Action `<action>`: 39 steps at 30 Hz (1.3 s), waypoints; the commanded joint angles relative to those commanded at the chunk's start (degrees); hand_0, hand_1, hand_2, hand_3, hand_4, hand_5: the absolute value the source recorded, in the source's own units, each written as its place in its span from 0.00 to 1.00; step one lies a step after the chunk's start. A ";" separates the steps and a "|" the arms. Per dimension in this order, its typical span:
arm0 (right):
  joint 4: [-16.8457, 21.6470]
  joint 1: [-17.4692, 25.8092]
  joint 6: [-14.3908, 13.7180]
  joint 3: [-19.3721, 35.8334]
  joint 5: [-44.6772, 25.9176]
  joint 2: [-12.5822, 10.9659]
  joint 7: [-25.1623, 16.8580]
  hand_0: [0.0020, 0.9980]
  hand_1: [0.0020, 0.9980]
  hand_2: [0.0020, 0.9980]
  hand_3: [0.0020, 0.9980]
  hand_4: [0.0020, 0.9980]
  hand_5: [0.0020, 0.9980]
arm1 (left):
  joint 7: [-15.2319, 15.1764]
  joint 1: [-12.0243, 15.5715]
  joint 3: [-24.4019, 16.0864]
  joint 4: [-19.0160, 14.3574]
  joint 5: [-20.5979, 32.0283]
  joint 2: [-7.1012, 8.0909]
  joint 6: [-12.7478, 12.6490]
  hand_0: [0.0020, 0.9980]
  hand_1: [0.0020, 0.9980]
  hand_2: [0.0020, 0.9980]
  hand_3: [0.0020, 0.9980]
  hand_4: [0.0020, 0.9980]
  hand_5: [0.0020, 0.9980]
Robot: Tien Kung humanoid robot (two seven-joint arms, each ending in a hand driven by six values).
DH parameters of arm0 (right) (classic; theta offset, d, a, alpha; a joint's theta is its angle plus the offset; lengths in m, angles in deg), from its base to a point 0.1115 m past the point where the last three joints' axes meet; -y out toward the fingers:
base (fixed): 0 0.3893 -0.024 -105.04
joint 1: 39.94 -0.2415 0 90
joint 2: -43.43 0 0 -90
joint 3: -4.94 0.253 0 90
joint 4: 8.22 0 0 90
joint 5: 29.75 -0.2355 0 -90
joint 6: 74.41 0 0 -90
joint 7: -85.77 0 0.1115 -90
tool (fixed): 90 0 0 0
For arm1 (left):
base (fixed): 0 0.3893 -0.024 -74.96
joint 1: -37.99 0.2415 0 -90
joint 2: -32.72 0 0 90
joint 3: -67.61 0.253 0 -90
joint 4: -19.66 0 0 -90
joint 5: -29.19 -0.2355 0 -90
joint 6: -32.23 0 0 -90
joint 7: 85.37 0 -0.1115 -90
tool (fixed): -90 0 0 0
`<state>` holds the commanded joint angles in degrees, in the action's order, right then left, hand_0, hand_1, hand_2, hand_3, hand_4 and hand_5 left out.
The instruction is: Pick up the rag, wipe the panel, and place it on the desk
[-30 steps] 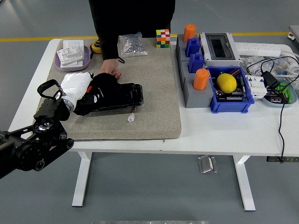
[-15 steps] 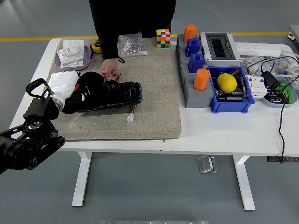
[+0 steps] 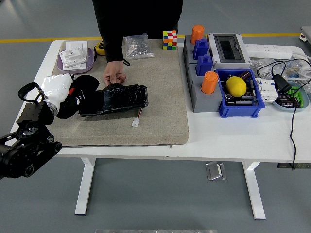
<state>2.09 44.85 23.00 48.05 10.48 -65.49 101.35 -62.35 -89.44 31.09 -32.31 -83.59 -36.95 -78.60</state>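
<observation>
A glossy black panel (image 3: 119, 99) lies on the grey mat (image 3: 160, 97), left of the middle. My left hand (image 3: 62, 92), white-backed, is at the panel's left end, curled on a black rag (image 3: 82, 94) that bunches over that end. The fingertips are hidden in the cloth. A person at the far side rests a hand (image 3: 114, 77) on the panel's far edge and holds it down. A small white connector (image 3: 136, 122) on a wire hangs from the panel's near side.
Behind my hand are a purple tray of white parts (image 3: 75, 56), a yellow tape measure (image 3: 100, 47), a bag of screws (image 3: 137, 47) and a colour cube (image 3: 169, 40). To the right stand a grey fixture (image 3: 199, 92) with orange cylinders, a blue bin (image 3: 240, 104) holding a lemon, and cables.
My left hand has slid leftward with the rag, from on the panel's left part to its left end. The person's hand stays on the panel's far edge.
</observation>
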 joint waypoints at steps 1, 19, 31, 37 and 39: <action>0.00 0.01 0.02 -0.10 -0.09 -0.04 0.00 0.76 0.71 0.72 0.59 0.92 0.57 | -0.01 0.02 -0.03 -0.06 0.02 -0.05 -0.03 0.22 0.12 0.46 0.39 0.46 0.00; 0.00 -0.16 0.10 -0.47 -0.04 -0.10 0.06 0.76 0.71 0.72 0.59 0.92 0.57 | 0.29 -1.56 3.99 -1.73 1.23 -3.67 0.21 0.22 0.12 0.45 0.39 0.46 0.00; 0.00 -0.55 0.19 -0.57 0.01 -0.45 0.22 0.76 0.71 0.72 0.59 0.92 0.58 | 0.58 -3.69 6.18 -3.22 1.82 -5.45 0.45 0.22 0.12 0.45 0.39 0.46 0.00; 0.00 -0.72 0.25 -0.85 -0.04 -0.59 0.23 0.76 0.71 0.72 0.59 0.92 0.58 | 0.75 -4.61 8.31 -3.93 2.37 -6.55 0.63 0.22 0.12 0.45 0.39 0.46 0.00; 0.00 -0.79 0.28 -0.91 -0.05 -0.66 0.25 0.76 0.71 0.72 0.59 0.92 0.58 | 0.82 -4.77 8.87 -4.42 2.49 -6.76 0.70 0.22 0.12 0.45 0.39 0.46 0.00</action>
<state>2.09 44.06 23.28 47.13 10.44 -66.14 101.60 -61.53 -94.21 39.96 -36.72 -81.10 -43.71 -77.90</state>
